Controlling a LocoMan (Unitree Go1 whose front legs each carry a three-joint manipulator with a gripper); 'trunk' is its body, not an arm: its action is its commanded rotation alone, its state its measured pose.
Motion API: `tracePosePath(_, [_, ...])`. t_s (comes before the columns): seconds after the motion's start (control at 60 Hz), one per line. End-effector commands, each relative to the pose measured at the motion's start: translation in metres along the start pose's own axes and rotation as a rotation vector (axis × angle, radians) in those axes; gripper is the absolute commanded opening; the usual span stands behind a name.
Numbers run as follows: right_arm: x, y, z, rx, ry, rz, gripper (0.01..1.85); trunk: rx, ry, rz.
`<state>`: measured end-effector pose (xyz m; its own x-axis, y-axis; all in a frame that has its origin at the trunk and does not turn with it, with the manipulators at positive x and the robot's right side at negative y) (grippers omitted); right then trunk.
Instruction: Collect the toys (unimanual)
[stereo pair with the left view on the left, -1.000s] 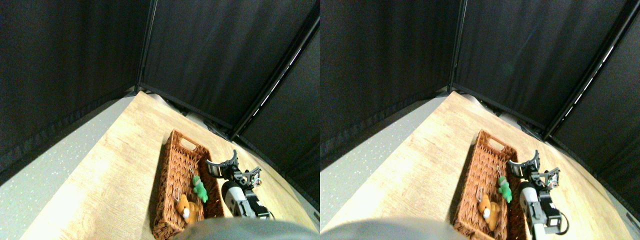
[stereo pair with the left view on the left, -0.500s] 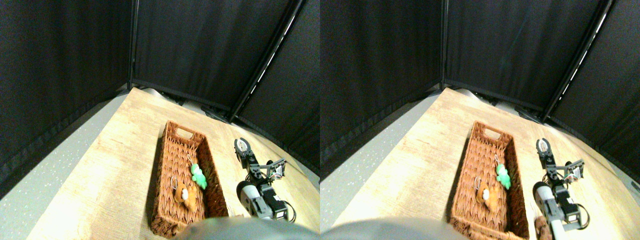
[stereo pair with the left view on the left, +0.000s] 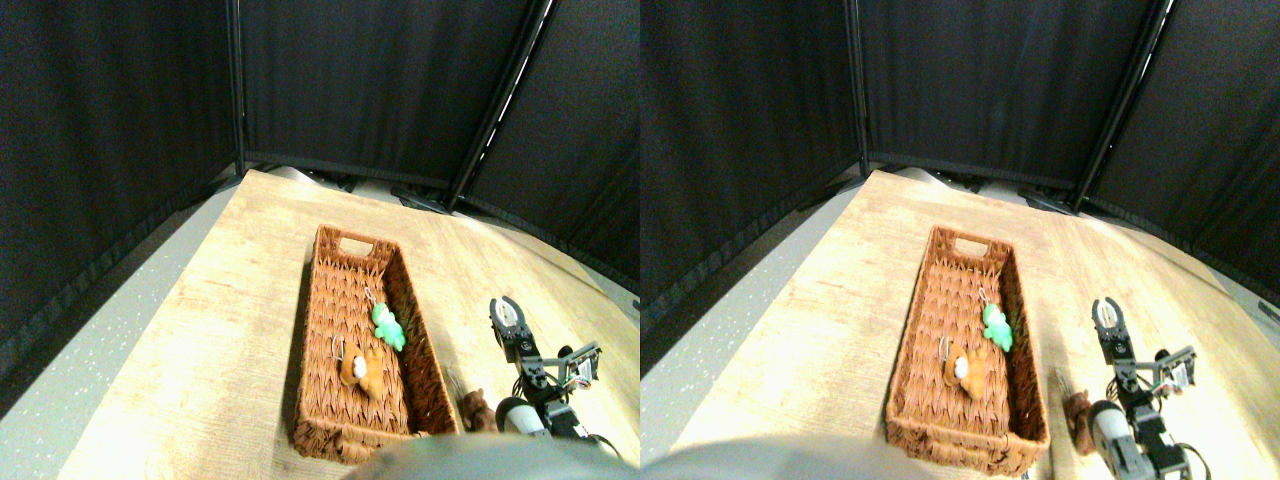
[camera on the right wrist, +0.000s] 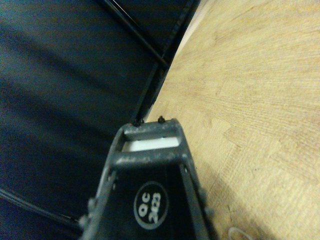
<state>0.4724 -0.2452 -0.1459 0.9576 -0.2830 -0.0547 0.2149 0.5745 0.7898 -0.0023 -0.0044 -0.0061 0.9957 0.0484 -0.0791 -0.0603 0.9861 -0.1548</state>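
Two toys lie inside the brown wicker basket (stereo pair with the left view on the left: 305, 330): a green plush (stereo pair with the left view on the left: 388, 326) near the right wall and an orange plush (stereo pair with the left view on the left: 358, 369) closer to me. A brown plush (stereo pair with the left view on the left: 474, 408) lies on the wooden floor just outside the basket's near right corner. My right gripper (stereo pair with the left view on the left: 508, 312) hovers over bare floor to the right of the basket, apart from every toy. Its jaws are drawn together into a narrow oval with nothing in them. The wrist view shows only the dark jaw frame between the black curtain and the floor boards (camera on the right wrist: 260, 100). No other toys are in view.
Black curtain panels (stereo pair with the left view on the left: 380, 90) on poles close off the back and sides. A grey speckled floor strip (stereo pair with the left view on the left: 90, 340) runs along the left of the wooden floor (stereo pair with the left view on the left: 250, 260). The basket's far end has a handle cut-out (stereo pair with the left view on the left: 352, 243).
The camera has swung, shifting the whole picture. My gripper went from spread wide beside the basket's right wall to drawn together and further right. The brown plush has come into view.
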Motion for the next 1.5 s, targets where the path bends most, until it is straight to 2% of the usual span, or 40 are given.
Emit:
tracePosePath(0.017, [-0.007, 0.003, 0.005, 0.006, -0.033, 0.037, 0.06, -0.015, 0.013, -0.007])
tracePosePath(0.083, [-0.017, -0.002, 0.004, 0.045, -0.043, 0.002, 0.06, -0.009, 0.016, -0.016])
tracePosePath(0.25, [-0.031, -0.013, 0.003, 0.102, -0.017, -0.003, 0.06, -0.007, 0.019, -0.020])
tracePosePath(0.367, [-0.039, -0.014, 0.003, 0.146, -0.035, -0.027, 0.06, -0.006, 0.021, -0.022])
tracePosePath(0.517, [-0.044, -0.013, 0.005, 0.140, -0.030, -0.003, 0.06, -0.012, 0.022, -0.025])
tracePosePath(0.633, [-0.049, -0.013, 0.003, 0.131, 0.017, 0.000, 0.06, -0.017, 0.024, -0.021])
tracePosePath(0.683, [-0.051, -0.011, 0.002, 0.237, 0.055, -0.027, 0.06, -0.017, 0.024, -0.021])
tracePosePath(0.783, [-0.056, -0.008, 0.000, 0.285, 0.074, -0.043, 0.06, -0.023, 0.023, -0.022])
tracePosePath(0.933, [-0.064, -0.012, -0.007, 0.271, 0.076, -0.065, 0.06, -0.039, 0.023, -0.010])
tracePosePath(1.067, [-0.072, -0.019, -0.013, 0.277, 0.135, -0.122, 0.06, -0.048, 0.023, -0.005])
tracePosePath(1.2, [-0.072, -0.029, -0.016, 0.247, 0.188, -0.144, 0.06, -0.058, 0.025, 0.003])
tracePosePath(1.25, [-0.072, -0.032, -0.016, 0.221, 0.203, -0.185, 0.06, -0.062, 0.027, 0.008])
tracePosePath(1.3, [-0.071, -0.034, -0.016, 0.222, 0.211, -0.209, 0.13, -0.064, 0.026, 0.011])
tracePosePath(1.333, [-0.071, -0.037, -0.016, 0.272, 0.208, -0.234, 0.31, -0.064, 0.026, 0.011])
tracePosePath(1.35, [-0.071, -0.037, -0.016, 0.272, 0.208, -0.234, 0.31, -0.064, 0.026, 0.011])
tracePosePath(1.367, [-0.071, -0.038, -0.016, 0.289, 0.198, -0.256, 0.51, -0.064, 0.026, 0.011])
tracePosePath(1.4, [-0.070, -0.038, -0.016, 0.292, 0.199, -0.256, 0.58, -0.066, 0.027, 0.015])
tracePosePath(1.467, [-0.068, -0.035, -0.014, 0.286, 0.211, -0.251, 0.84, -0.066, 0.028, 0.013])
tracePosePath(1.5, [-0.067, -0.036, -0.014, 0.295, 0.223, -0.241, 0.88, -0.066, 0.027, 0.013])
